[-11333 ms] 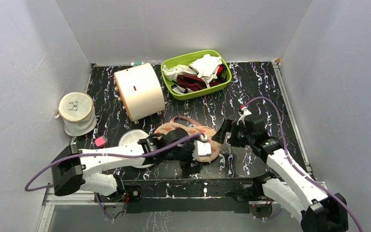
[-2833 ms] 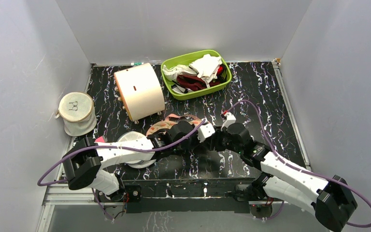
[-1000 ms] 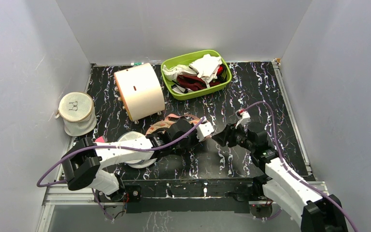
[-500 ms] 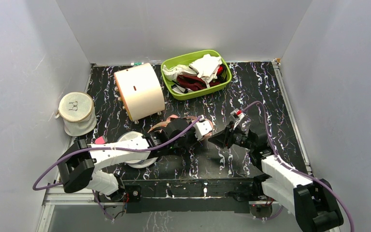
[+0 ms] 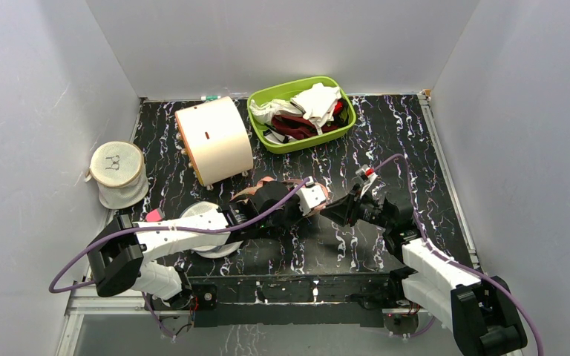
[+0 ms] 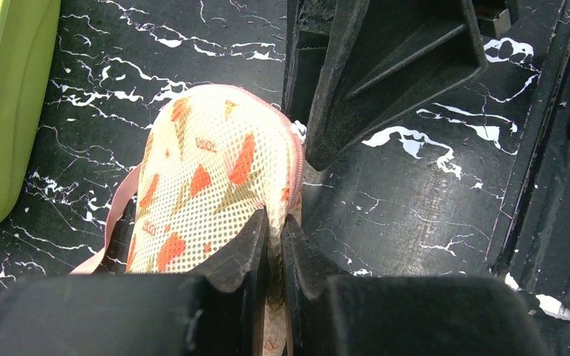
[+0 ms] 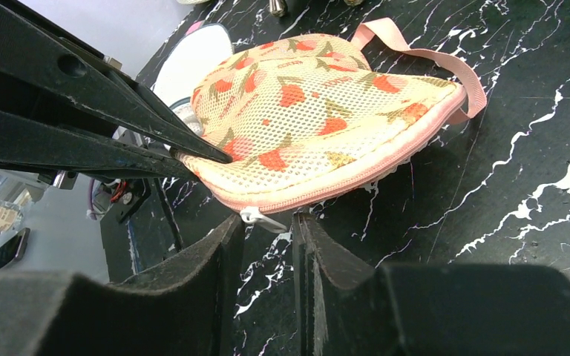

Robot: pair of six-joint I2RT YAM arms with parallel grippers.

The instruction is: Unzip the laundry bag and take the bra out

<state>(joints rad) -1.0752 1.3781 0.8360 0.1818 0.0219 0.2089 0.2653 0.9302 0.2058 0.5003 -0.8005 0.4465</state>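
Basket (image 5: 297, 146) beyond laundry bag (image 7: 319, 126); cylinder (image 5: 214, 141) near

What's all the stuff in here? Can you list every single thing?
laundry bag: one, peach with red and green print, middle of the table
zip pull: one, silvery white, on the bag's pink edge
basin: one, lime green, back of the table
white cloths: a few, white, in the basin
garment: one, dark red, in the basin
drum case: one, cream with orange edge, back left, on its side
mesh cylinder bag: one, white, far left
round mesh pouch: one, white, partly under the left arm
small block: one, pink, left of the pouch
table: one, black with white veins
left gripper: one, black, pinching the bag's edge
right gripper: one, black, fingertips at the zip pull
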